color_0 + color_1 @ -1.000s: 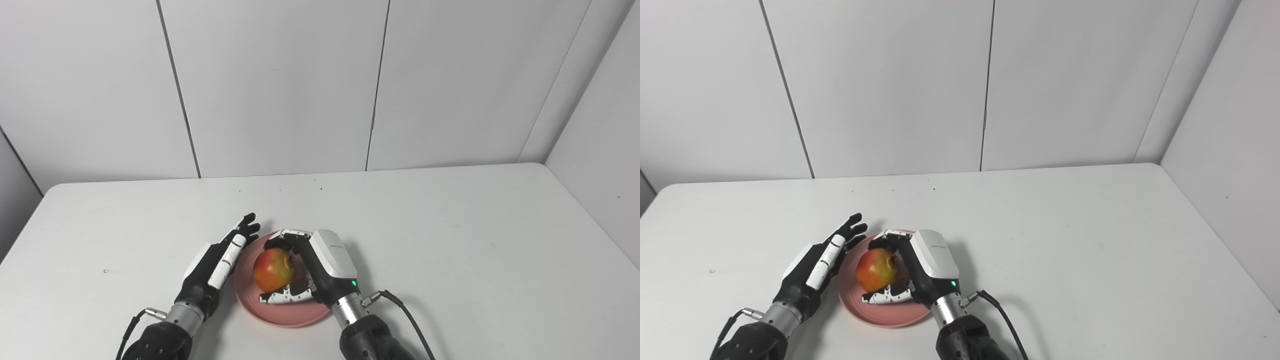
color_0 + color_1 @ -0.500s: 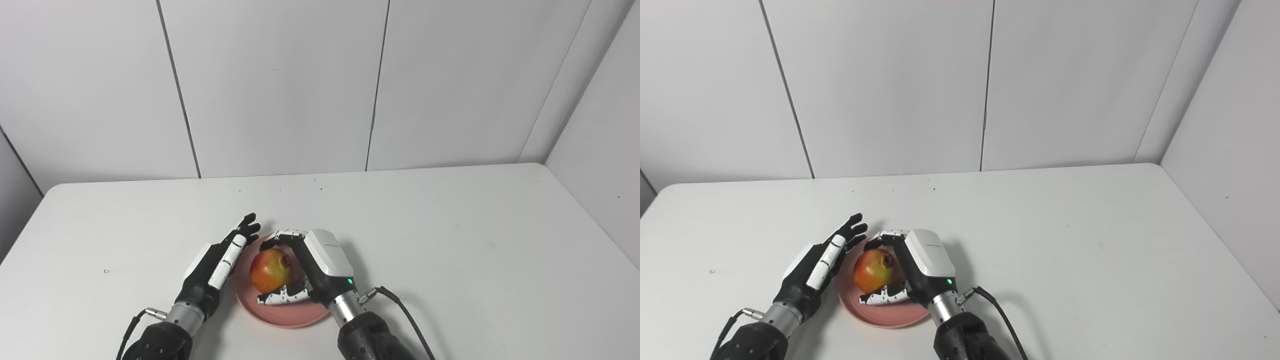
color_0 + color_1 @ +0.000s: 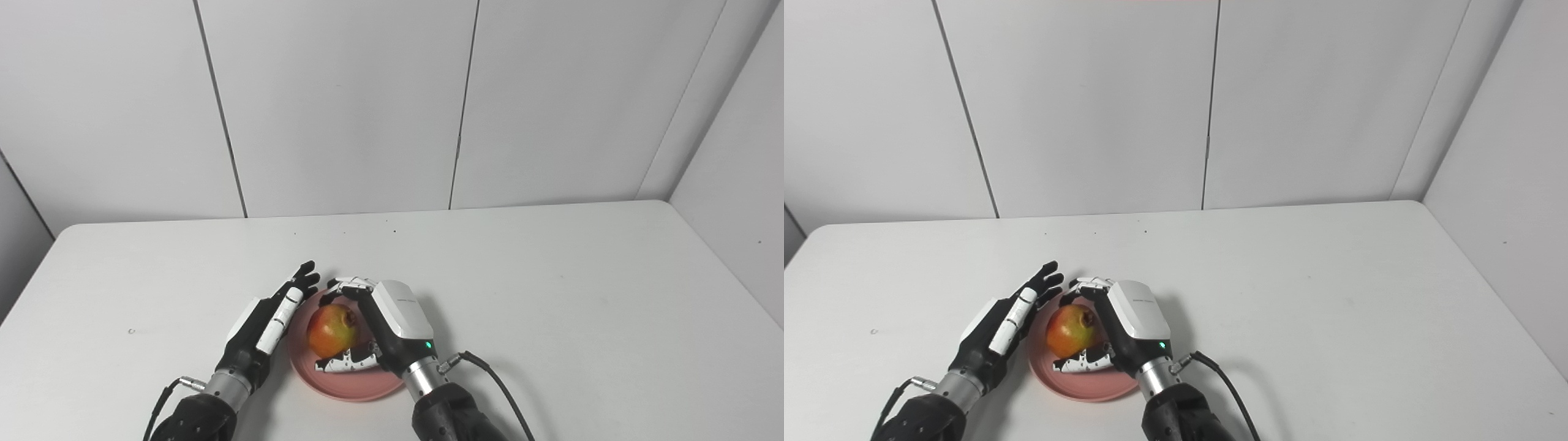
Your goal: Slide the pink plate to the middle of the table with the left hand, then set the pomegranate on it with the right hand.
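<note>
Fingers of our right robot hand (image 3: 392,324) are curled around the pomegranate (image 3: 332,331), thumb underneath on the near side and the rest arched over the far side, so we are grasping the fruit, not just touching it. We judge that wrap is there to keep a round thing from rolling while it settles. Just under the palm sits the pink plate (image 3: 361,386), and the pomegranate looks to be resting on it or barely above; we cannot tell which from up here. Off to the other side of the fruit, our left robot hand (image 3: 998,331) lies with fingers stretched and apart, grasping nothing, its edge right against the plate's rim. That reads to us as a stop, holding the plate steady. Beyond both hands the white counter (image 3: 551,275) runs out to grey wall panels (image 3: 343,104). Plate placed, fruit over it: what's left, we reckon, is letting go gently so nothing tips.
</note>
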